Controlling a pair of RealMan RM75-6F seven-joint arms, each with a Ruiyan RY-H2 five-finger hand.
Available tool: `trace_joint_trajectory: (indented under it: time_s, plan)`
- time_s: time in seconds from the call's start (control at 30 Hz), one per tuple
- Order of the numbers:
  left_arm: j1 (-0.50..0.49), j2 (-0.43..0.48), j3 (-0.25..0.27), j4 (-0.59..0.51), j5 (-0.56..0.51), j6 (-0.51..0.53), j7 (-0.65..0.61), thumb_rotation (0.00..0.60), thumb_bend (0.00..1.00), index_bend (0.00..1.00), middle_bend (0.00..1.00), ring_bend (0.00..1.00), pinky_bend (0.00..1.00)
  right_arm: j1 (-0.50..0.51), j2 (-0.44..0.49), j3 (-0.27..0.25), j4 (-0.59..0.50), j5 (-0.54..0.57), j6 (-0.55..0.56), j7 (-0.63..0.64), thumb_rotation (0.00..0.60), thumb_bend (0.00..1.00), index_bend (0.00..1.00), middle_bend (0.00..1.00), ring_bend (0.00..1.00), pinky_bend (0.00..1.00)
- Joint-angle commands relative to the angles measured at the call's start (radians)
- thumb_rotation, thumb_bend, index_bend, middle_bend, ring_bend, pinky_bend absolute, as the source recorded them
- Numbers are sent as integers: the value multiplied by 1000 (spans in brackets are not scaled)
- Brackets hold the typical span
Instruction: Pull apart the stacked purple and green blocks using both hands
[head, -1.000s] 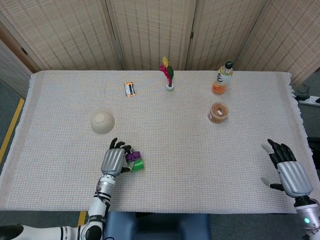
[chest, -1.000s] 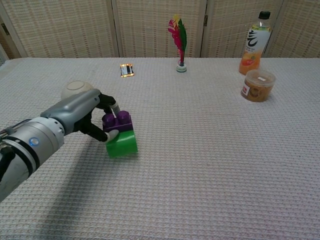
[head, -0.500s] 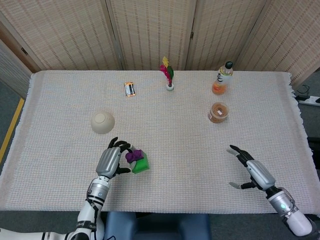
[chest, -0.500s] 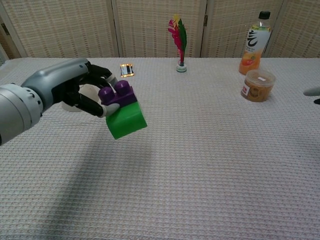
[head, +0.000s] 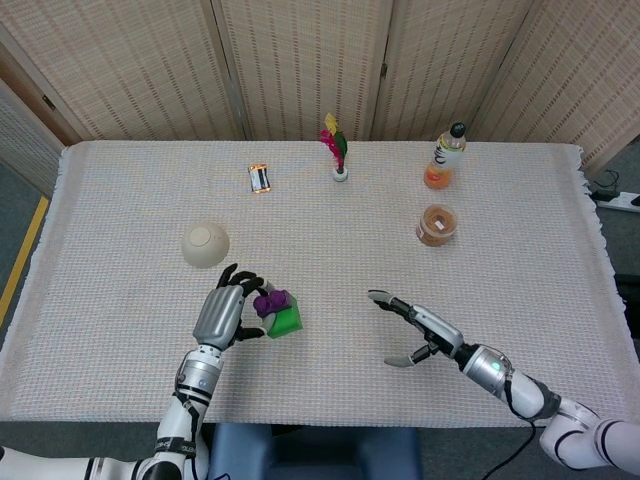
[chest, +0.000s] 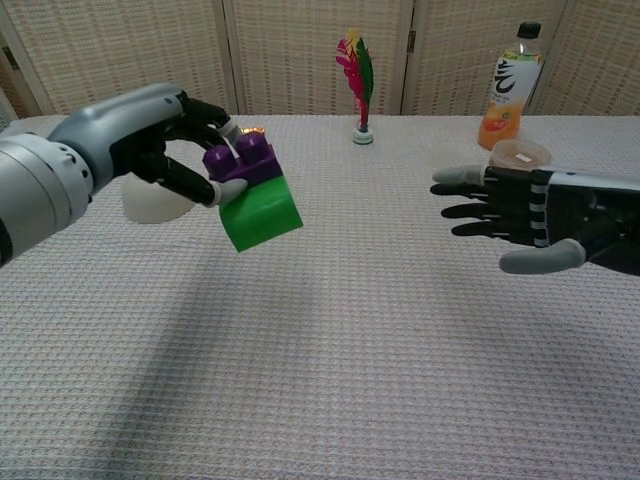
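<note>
- Partly hidden: the white bowl (chest: 150, 200) is sitting behind the left hand (chest: 165, 140) in the chest view, only its lower edge showing; the snack jar (chest: 520, 155) is mostly covered by the right hand (chest: 510, 215) there.
- Left hand is gripping the purple block (chest: 243, 162) between thumb and fingers (chest: 215, 125), lifting the stack clear of the worktop (chest: 330, 340).
- Green block (chest: 260, 212) is hanging under the purple one, still joined, stack tilting with the studs facing up toward the hand.
- In the head view the stack is showing small beside the left hand (head: 225, 315), purple block (head: 268, 301) nearer the fingers, green block (head: 286, 320) further out.
- Right hand (head: 420, 325) is holding nothing, fingers spread, palm facing the stack, well apart from it.
- Right forearm is getting cut off at the frame edge in both views.
- Orange drink bottle (head: 445, 157), feather shuttlecock (head: 337, 150) and small battery-like item (head: 260, 178) are standing at the far side; label text too small to read.
</note>
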Motion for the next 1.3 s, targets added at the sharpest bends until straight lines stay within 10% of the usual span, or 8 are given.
trace_joint_trajectory:
  time_s: [0.03, 1.3]
  plan:
    - [-5, -2, -3, 2, -4, 2, -4, 600, 632, 746, 685, 227, 0, 49, -39, 16, 33, 27, -26, 89, 600, 239, 0, 0, 0, 0]
    - [-95, -87, 1, 20, -14, 57, 74, 600, 642, 751, 690, 230, 0, 175, -267, 91, 83, 195, -108, 19, 600, 239, 62, 0, 0, 0]
